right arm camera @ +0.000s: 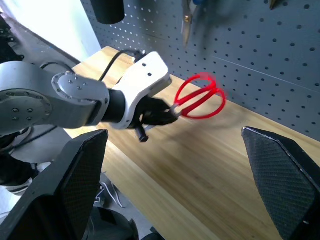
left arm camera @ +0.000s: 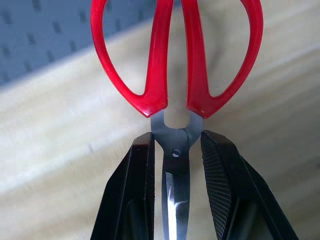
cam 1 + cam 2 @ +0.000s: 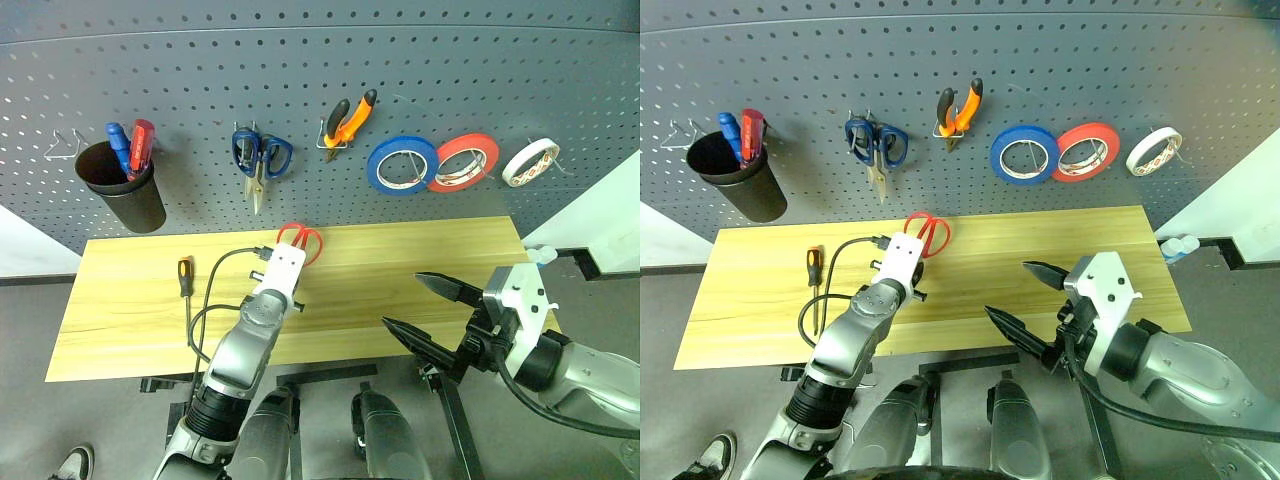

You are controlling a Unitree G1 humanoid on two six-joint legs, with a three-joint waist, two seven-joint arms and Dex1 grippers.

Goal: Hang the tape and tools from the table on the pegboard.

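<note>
Now left gripper (image 2: 176, 187) clamped on scissors (image 3: 301, 240) at blade pivot, red loops pointing forward toward pegboard (image 3: 300, 100), free to slip over hook. Scissors held above table (image 3: 400, 270), near its back edge. Right gripper (image 3: 432, 310) jaws spread wide, empty, held high over right front part of table, clear of work. Screwdriver (image 3: 185, 276) lies on table; pliers (image 3: 350, 122), tape (image 3: 530, 162) hang on board.

No legible text, labels, brand marks, numbers or signs appear on any tool, tape roll, panel or surface.
</note>
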